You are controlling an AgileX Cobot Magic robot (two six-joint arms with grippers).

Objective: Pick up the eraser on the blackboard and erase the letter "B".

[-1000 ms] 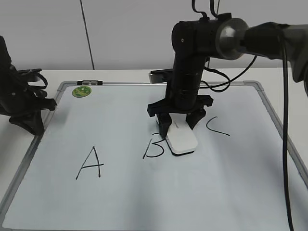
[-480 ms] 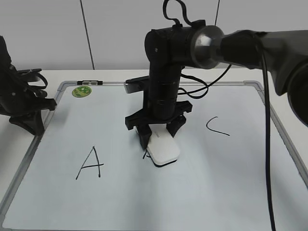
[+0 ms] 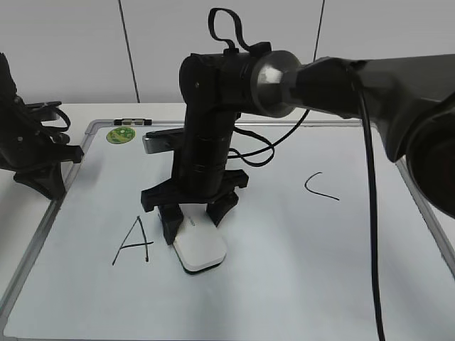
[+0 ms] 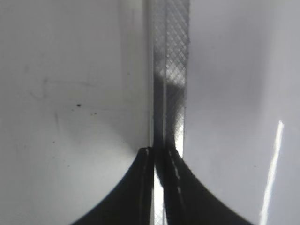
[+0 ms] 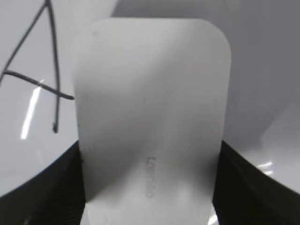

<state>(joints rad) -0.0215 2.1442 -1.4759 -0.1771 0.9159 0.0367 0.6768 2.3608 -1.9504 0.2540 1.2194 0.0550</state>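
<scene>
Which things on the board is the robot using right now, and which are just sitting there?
Being used:
- eraser, pressed on the board
- right hand, shut around the eraser
- blackboard, really a white board

Just sitting there:
- letter A
- letter C
- green sticker
- left hand, parked at the board's left edge

No B shows now.

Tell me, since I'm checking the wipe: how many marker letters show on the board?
2: the A at the blackboard's left, beside the eraser, and the C at right. Any trace under the eraser would be hidden.
</scene>
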